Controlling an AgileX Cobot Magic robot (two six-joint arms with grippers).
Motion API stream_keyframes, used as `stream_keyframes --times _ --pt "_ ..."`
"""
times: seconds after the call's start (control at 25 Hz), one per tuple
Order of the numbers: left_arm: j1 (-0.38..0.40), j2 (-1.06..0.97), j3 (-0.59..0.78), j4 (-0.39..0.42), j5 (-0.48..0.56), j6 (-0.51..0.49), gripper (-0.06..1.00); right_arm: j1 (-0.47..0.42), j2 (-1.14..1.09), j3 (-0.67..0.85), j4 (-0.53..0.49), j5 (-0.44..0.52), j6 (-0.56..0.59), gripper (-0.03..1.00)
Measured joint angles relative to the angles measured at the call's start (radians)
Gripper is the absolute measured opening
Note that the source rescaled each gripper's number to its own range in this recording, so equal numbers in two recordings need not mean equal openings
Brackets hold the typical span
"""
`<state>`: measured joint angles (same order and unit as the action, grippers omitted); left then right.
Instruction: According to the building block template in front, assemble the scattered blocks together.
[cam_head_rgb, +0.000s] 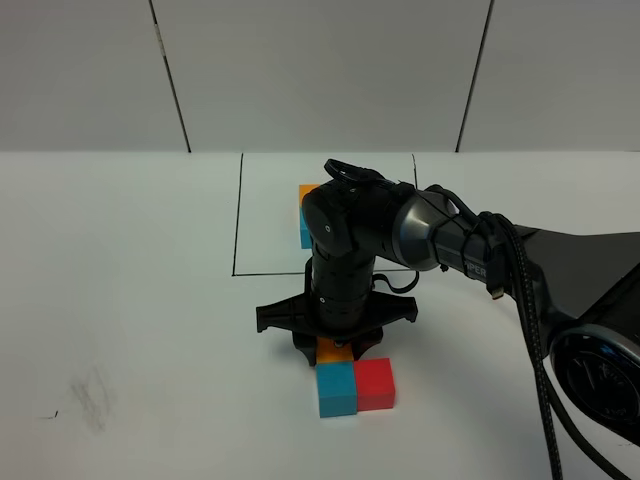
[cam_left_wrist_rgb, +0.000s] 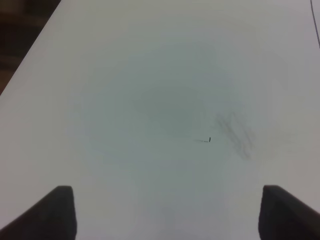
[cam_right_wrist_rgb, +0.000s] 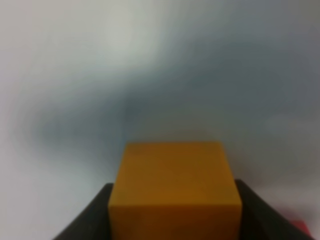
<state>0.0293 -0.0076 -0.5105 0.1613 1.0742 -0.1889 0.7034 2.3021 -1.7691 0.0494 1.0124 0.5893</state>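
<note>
Right hand clamps orange block, lower centre; seat it flush behind blue block before releasing

place: lab test bench | evidence: bare white table, panelled white wall

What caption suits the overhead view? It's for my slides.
Right gripper sets the orange block behind the blue block, beside the red block.
</note>
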Motion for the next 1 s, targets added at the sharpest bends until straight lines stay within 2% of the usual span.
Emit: stream_keyframes --times 0.16,0.28,0.44,0.64,0.72,0.8,1.0 --pt "0.0 0.0 0.0 0.0 0.0 0.0 0.82 0.0 0.0 0.001 0.008 0.004 -0.015 0.04" --pt "0.0 0.0 0.0 0.0 0.0 0.0 0.82 0.0 0.0 0.001 0.012 0.008 -0.027 0.08" --pt "0.0 0.0 0.0 0.001 0.0 0.0 0.82 0.0 0.0 0.001 0.014 0.01 -0.03 0.27" --pt "0.0 0.0 0.0 0.004 0.0 0.0 0.82 0.0 0.0 0.001 0.015 0.01 -0.03 0.6" --pt "0.0 0.0 0.0 0.013 0.0 0.0 0.82 0.0 0.0 0.001 0.017 0.01 -0.03 0.69" --pt "0.0 0.0 0.0 0.019 0.0 0.0 0.82 0.0 0.0 0.001 0.019 0.01 -0.03 0.74" --pt "0.0 0.0 0.0 0.02 0.0 0.0 0.82 0.001 0.0 -0.033 0.02 0.029 -0.048 0.76"
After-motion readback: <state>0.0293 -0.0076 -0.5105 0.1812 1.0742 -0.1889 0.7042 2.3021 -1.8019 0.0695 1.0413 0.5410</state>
